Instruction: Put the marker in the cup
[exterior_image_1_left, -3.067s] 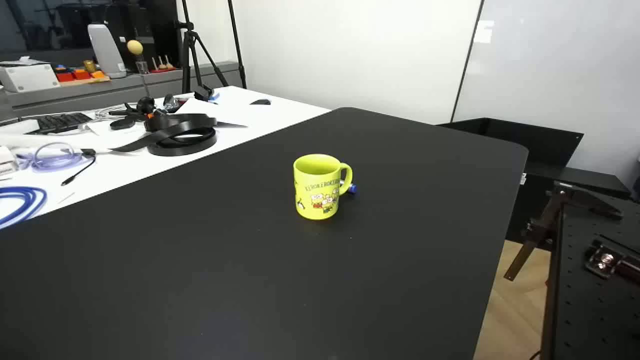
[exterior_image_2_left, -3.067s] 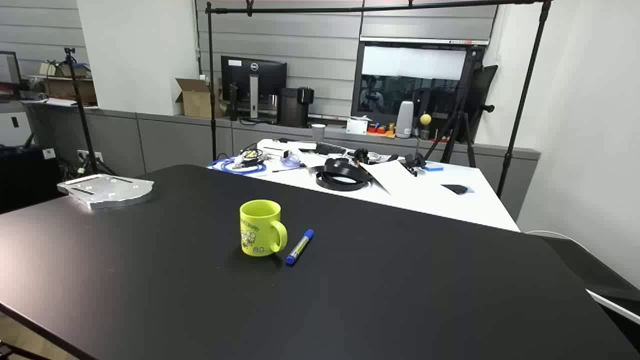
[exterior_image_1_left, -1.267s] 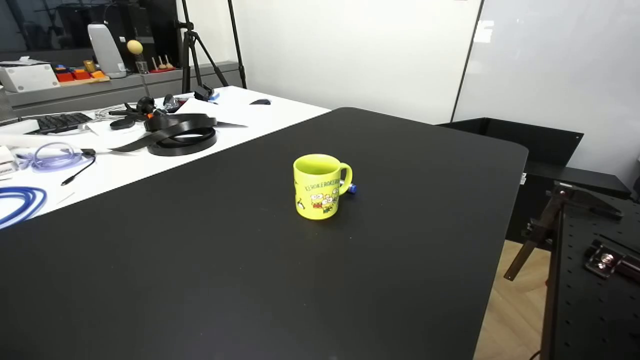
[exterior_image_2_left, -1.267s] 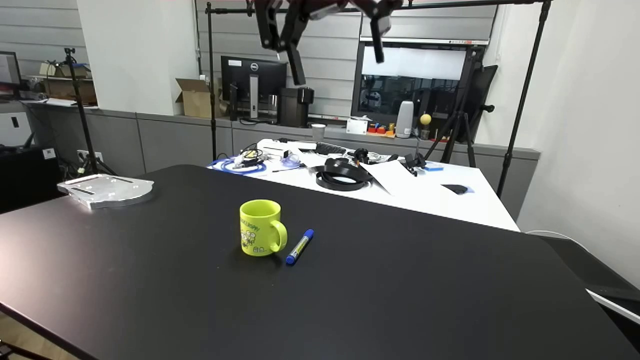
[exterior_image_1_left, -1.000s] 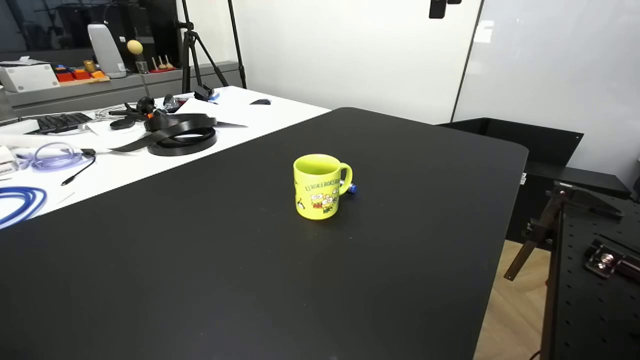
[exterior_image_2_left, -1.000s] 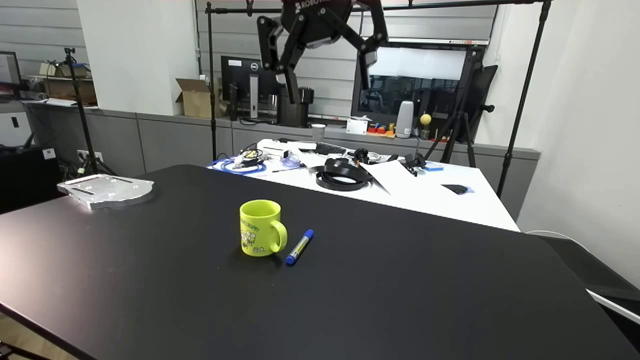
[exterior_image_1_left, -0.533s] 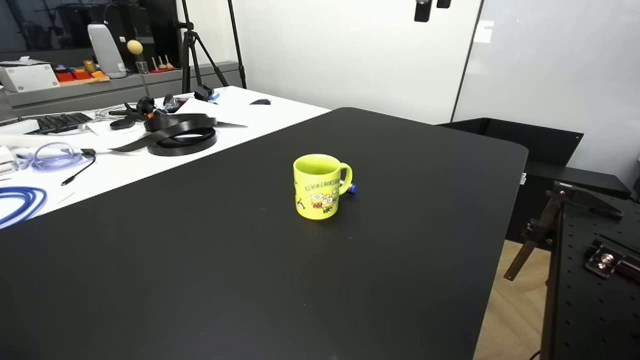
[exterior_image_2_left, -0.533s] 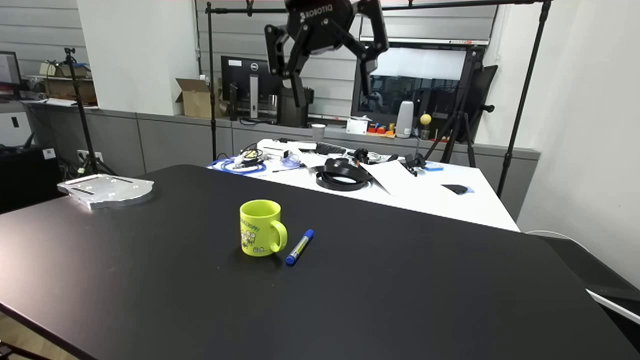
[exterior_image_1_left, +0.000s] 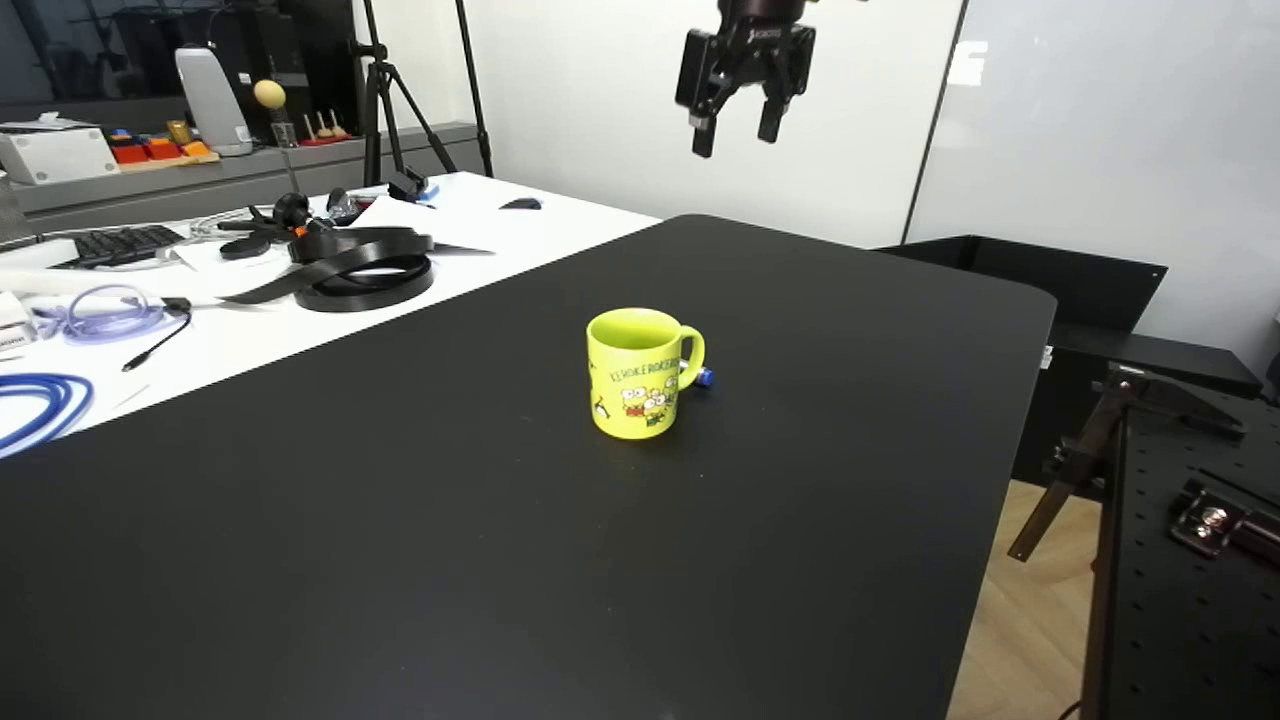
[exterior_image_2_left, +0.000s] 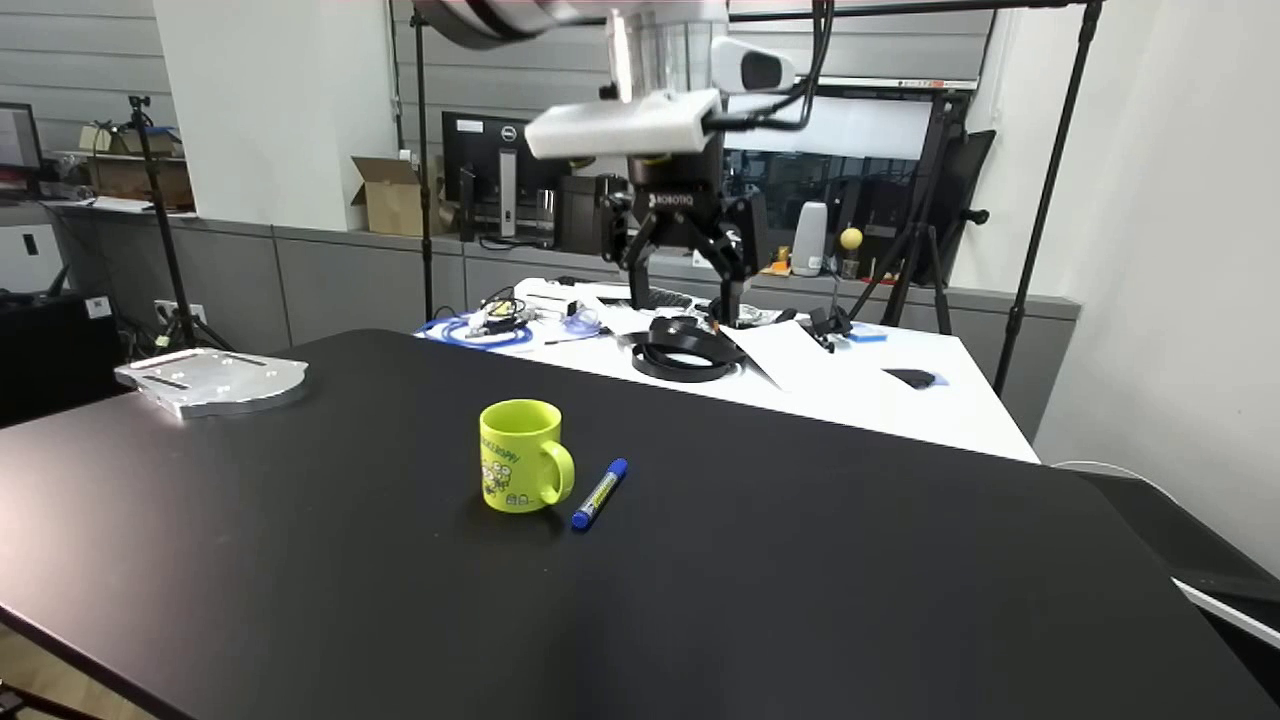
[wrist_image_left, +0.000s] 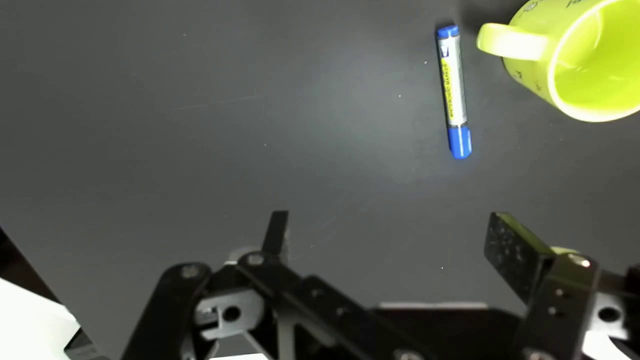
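One marker (wrist_image_left: 454, 90) is lying flat on the desk (wrist_image_left: 150, 150), outside the upright cup (exterior_image_2_left: 520, 458), just beside its handle (wrist_image_left: 512, 42). The hand (exterior_image_2_left: 684, 308) is hanging well above the desk, its fingers (wrist_image_left: 512, 255) standing wide apart with nothing between them. This is looking like the reaching step; the next move is probably calling for centring over the marker, lowering and closing across it.

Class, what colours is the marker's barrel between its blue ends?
Mainly whitish and yellow; the marker shows best in the wrist view.
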